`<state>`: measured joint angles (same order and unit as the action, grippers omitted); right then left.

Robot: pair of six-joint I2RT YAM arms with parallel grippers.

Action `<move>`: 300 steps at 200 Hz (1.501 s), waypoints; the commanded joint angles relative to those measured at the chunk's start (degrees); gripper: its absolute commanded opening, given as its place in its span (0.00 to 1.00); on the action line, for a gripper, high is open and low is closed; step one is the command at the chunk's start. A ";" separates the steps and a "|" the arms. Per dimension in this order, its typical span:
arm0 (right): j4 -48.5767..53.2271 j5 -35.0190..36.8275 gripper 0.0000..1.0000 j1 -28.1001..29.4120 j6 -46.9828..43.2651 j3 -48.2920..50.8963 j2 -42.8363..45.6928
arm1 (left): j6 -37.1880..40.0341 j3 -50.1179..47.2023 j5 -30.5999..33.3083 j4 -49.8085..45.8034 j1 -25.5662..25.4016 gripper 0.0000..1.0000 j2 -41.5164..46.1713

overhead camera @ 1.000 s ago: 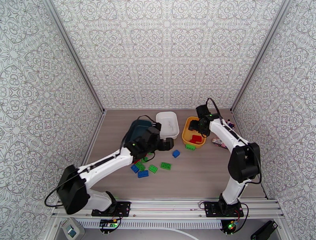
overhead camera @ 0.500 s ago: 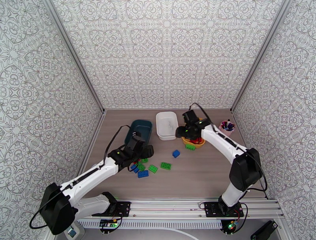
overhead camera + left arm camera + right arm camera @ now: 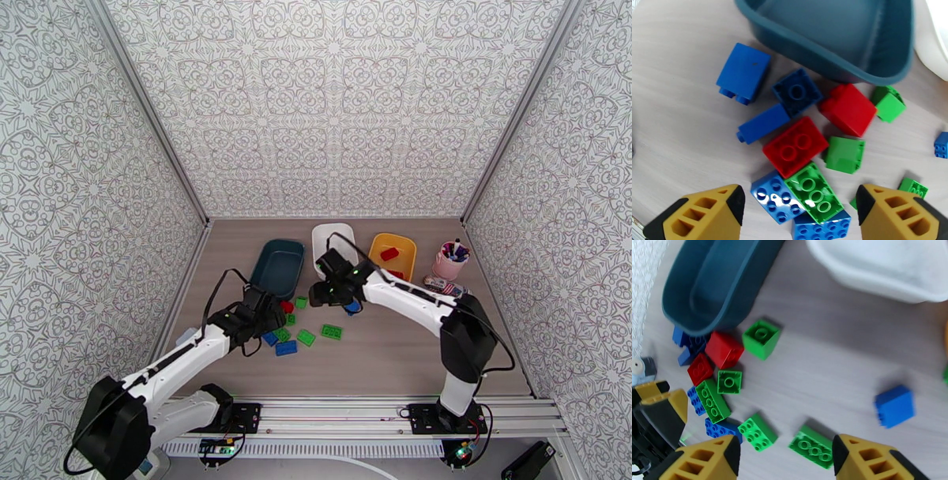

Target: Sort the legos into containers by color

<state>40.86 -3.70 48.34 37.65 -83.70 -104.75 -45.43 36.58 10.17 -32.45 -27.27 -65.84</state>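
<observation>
Small red studded plastic brick (image 3: pixel 795 147), frame centre: likely light, rigid, slick; pinch flat opposite sides. Left gripper (image 3: pixel 800 205) fingers spread, empty; right gripper (image 3: pixel 785 449) same.

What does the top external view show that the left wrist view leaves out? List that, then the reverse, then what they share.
Top external adds: the yellow tub holding a red brick, the pink cup, and the right end effector near the white tub. Left wrist adds: how the left end effector stands open above a green brick that lies on blue bricks, and a dark blue brick lying underside up. Shared: the teal tub, with a red cube and a small green brick just beside it.
</observation>
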 commanded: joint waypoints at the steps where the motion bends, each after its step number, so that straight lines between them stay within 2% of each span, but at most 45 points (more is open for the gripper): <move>1: -1.85 -0.59 0.65 1.11 2.11 1.05 -0.89 | -0.42 -0.63 -2.01 3.09 1.46 0.77 -2.24; 88: -2.93 0.05 0.65 1.26 3.09 4.99 1.94 | 0.51 -1.10 -5.64 11.64 4.61 0.74 -12.32; 175: -3.78 0.07 0.65 1.28 3.53 6.09 1.97 | 2.10 1.58 -5.45 14.06 4.77 0.74 -19.53; 240: -3.86 0.56 0.64 1.28 3.66 7.02 2.96 | 2.31 1.26 -5.75 14.96 4.12 0.55 -19.70; 300: -3.73 1.79 0.64 1.04 3.70 7.67 4.75 | 1.85 0.44 -4.51 11.13 2.41 0.40 -13.15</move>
<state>37.30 -3.57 49.52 40.75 -77.21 -102.21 -43.44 37.93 6.70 -21.21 -24.01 -82.54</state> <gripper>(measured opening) 0.642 0.416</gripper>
